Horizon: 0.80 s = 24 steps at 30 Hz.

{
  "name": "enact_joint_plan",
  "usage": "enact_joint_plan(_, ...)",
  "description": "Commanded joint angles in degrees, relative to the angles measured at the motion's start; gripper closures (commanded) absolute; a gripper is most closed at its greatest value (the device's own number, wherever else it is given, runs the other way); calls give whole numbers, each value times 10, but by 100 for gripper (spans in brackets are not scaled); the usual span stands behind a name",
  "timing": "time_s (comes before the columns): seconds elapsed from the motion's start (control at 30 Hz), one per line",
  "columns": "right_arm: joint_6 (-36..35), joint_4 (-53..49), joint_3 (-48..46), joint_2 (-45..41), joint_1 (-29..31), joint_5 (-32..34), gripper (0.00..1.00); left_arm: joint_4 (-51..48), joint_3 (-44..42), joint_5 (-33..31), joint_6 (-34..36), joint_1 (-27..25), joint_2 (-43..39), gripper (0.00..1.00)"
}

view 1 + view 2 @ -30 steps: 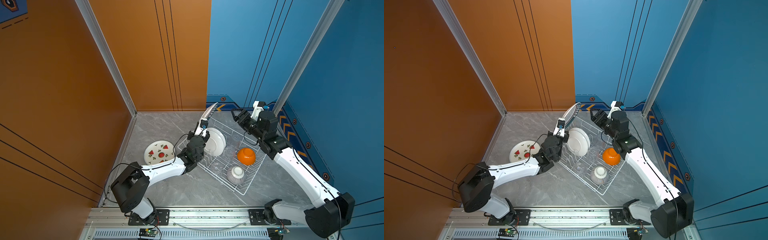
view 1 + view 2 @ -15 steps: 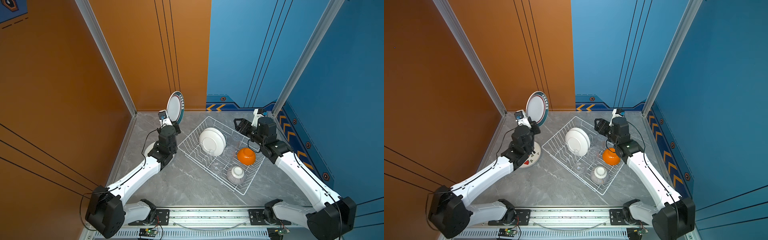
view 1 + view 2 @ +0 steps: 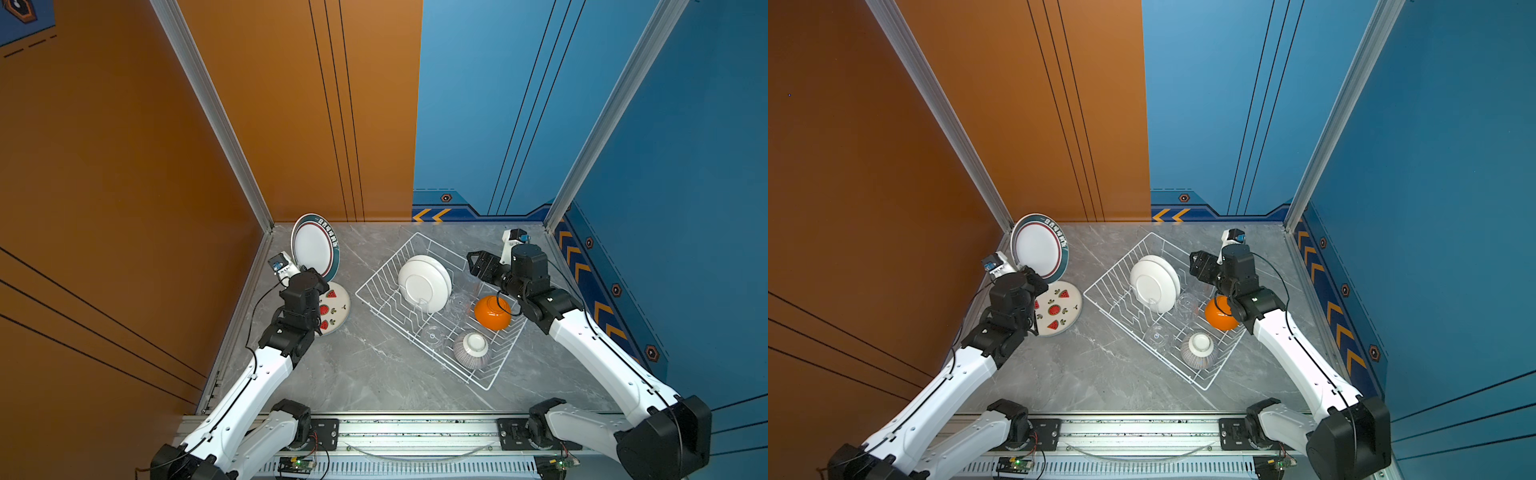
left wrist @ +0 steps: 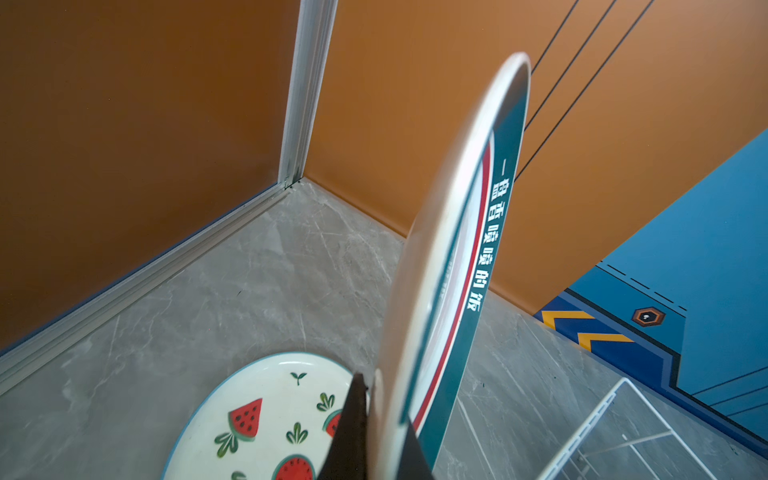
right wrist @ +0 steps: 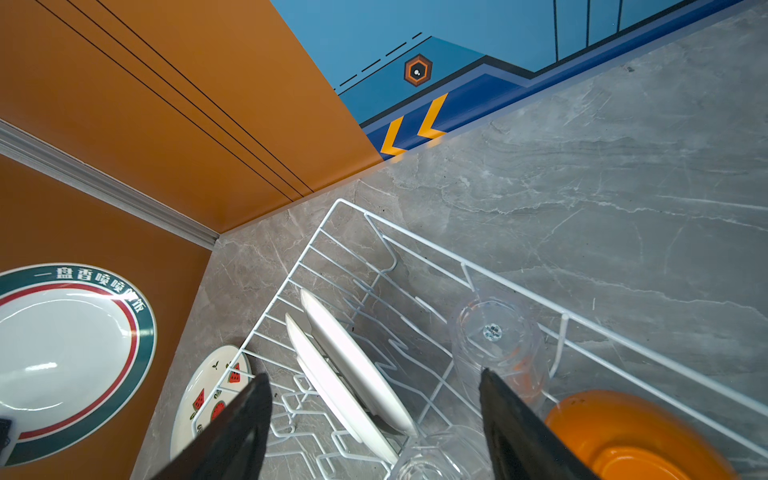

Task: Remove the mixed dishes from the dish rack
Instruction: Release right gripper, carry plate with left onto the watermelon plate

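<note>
Left wrist view: my left fingers (image 4: pixel 349 432) are clenched on the lower rim of the dark-ringed plate (image 4: pixel 453 266). The plate stands on edge, nearly upright, with its teal band and white lettering facing away from the corner post. Below it the watermelon plate (image 4: pixel 266 411) lies flat, face up, on the grey bench (image 4: pixel 232 282).

In both top views my left arm reaches forward from the front rail toward the far left corner. The wrist is turned up, so the held plate rises above the fingers, clear of the bench. It is above the far edge of the watermelon plate (image 3: pixel 334 309).

Right wrist view: my right fingers (image 5: pixel 232 432) are spread wide and grasp nothing. They hang over the dish rack (image 5: pixel 419 239). A clear tumbler (image 5: pixel 494 340) stands upside down just ahead of one tip. I cannot tell whether that tip touches it.

In a top view my right arm runs up the right side, bends at the elbow and turns inward. Its fingers point left over the rack's far corner.

Rack contents: two white plates (image 3: pixel 424 282) stand on edge between the prongs. The orange bowl (image 3: pixel 492 311) is tilted on its side against the right wall. The striped bowl (image 3: pixel 470 351) sits upside down at the near end. Two more tumblers (image 3: pixel 432 334) lie between them. The rack sits skewed on the bench, well apart from the watermelon plate.
</note>
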Motion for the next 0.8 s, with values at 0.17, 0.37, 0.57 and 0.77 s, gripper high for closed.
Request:
enact_joint_plan(0.17,-33,-22,-19,-12,17,17,21,-94,-50,101,-108,102,-91,100)
enact_joint_plan(0.37,-34,-19,-25,-1,20,21,21,-94,-102,215,-178,179,-110,100)
enact_joint_plan(0.57,-37,-19,-24,2,22,24,21,-18,-146,346,-211,230,-80,100)
enact_joint_plan(0.77,-38,-18,-27,5,25,31,21,6,-151,379,-209,239,-62,100)
